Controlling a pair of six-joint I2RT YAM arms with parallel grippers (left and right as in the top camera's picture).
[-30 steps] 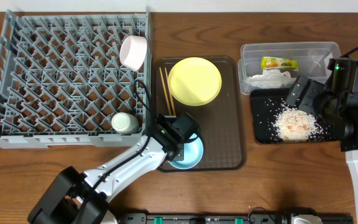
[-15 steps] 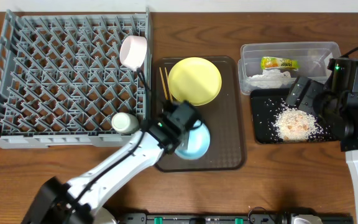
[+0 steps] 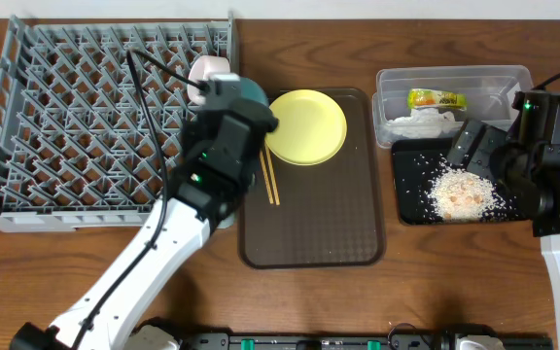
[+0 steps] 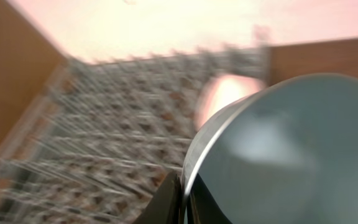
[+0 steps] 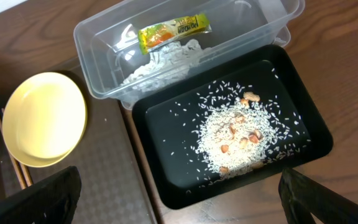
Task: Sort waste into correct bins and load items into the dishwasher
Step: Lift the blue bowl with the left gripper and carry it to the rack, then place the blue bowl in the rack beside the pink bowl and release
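- 2 grippers, only 1 loaded: left gripper (image 4: 182, 200) is clamped on the rim of the light blue bowl (image 4: 291, 149).
- the rim edge runs between the fingers (image 4: 165, 198). the bowl body sits up and to the right of them in the wrist view, w/ its inside facing the cam.
- overhead: l arm reaches over the right edge of the grey rack (image 3: 95, 117). the bowl is held steeply tilted and clear of the table.
- the bowl is just beside the white bowl (image 3: 207, 73), which stands near the rack's back-right corner.
- l wrist view is blurred, so can't tell if the blue bowl touches the pegs.
- yellow plate (image 3: 304, 126) lies flat on the back part of the brown tray (image 3: 329, 233).
- chopsticks (image 3: 269, 180) lie on the tray just left of the plate, w/ their far ends hidden under the arm.
- right gripper (image 3: 470, 146) has its jaws spread wide w/ nothing between them. it hovers over the back-centre part of the black tray (image 5: 166, 180).
- rice scraps (image 5: 238, 140) are piled mid-tray, w/ loose grains scattered around.
- clear tub (image 5: 98, 59) sits right behind the black tray and looks to touch it. wrapper (image 5: 169, 32) and tissue (image 5: 160, 59) are inside.
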